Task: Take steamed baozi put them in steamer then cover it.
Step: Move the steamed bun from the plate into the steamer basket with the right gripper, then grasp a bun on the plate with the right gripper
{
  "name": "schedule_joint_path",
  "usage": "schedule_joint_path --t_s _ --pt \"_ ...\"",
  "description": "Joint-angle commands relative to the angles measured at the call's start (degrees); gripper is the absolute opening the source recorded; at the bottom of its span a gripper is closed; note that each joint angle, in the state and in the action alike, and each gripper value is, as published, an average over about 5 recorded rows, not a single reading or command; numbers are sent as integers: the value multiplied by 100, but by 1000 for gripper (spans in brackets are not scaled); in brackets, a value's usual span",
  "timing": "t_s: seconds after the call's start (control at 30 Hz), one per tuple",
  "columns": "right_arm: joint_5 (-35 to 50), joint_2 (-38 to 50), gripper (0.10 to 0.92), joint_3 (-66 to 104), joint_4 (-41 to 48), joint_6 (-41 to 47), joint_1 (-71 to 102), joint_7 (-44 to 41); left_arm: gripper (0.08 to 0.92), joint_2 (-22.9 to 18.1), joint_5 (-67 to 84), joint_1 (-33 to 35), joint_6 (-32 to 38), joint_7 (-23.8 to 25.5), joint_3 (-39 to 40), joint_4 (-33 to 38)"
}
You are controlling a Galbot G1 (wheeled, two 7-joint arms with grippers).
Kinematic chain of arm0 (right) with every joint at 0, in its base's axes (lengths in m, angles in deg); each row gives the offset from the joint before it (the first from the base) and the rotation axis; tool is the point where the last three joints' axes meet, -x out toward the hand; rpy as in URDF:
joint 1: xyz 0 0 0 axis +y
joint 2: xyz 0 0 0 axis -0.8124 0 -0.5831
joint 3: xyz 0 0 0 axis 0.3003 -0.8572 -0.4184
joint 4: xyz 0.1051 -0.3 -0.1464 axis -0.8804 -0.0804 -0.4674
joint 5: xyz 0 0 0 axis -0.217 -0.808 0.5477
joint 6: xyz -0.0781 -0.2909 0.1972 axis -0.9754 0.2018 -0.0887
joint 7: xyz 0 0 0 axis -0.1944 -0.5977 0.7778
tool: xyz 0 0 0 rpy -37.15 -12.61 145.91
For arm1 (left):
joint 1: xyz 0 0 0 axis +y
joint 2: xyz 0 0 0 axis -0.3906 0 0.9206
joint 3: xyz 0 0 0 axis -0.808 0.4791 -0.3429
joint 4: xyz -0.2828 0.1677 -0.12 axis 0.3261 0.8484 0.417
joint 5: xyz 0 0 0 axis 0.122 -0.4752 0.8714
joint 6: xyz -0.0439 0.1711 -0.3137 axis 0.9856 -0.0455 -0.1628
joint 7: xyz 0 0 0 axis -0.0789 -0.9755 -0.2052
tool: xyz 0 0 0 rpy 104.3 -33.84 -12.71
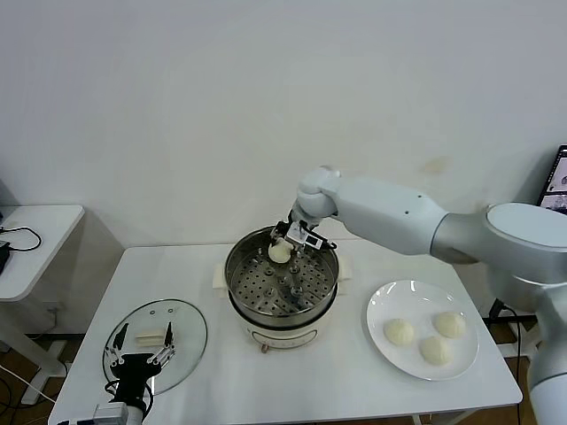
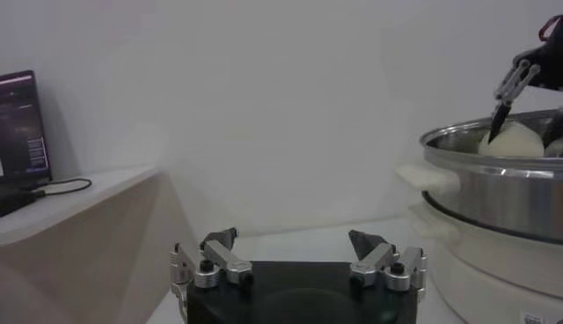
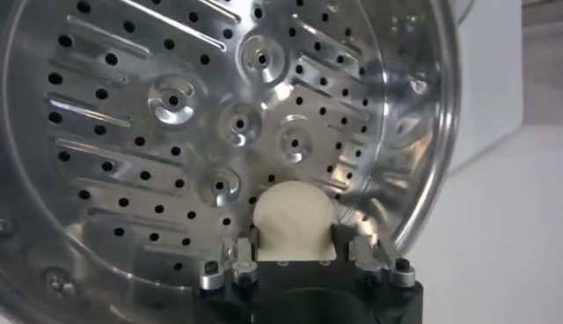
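Inside steamer (image 1: 282, 285) rim, right tool (image 1: 285, 249) grips baozi (image 1: 279, 252).

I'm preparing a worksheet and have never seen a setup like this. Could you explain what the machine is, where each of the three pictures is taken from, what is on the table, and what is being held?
It is a two-armed robot. The wide picture looks down from its head; the other two come from cameras on its wrists.

On the table stand a metal steamer, a glass lid lying flat, and a plate with three buns.

The right gripper is over the steamer, shut on a fourth bun; its wrist camera looks down onto the holed tray. The left gripper waits open over the lid.
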Motion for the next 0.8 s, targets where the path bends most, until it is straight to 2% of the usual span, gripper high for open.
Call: schedule_joint_path --t_s 0.03,0.2,0.33,0.47,0.57,0.8 --pt "-364 -121 535 21 280 -375 121 131 823 -7 -2 12 2 -1 -3 -7" --pt "-351 -153 565 16 294 -426 103 109 823 -20 -3 14 1 0 0 3" --pt "-178 -143 669 13 236 -417 34 75 823 -30 -4 15 2 6 10 14" --pt "347 4 779 -26 -83 -185 -168 -107 823 -33 -5 20 -2 8 16 41" --pt "961 248 816 -97 -555 300 -469 -362 823 -23 -4 25 -6 8 14 61" --pt "2285 1244 823 -200 -1812 1991 -1284 -1092 823 20 -3 21 -37 14 54 155"
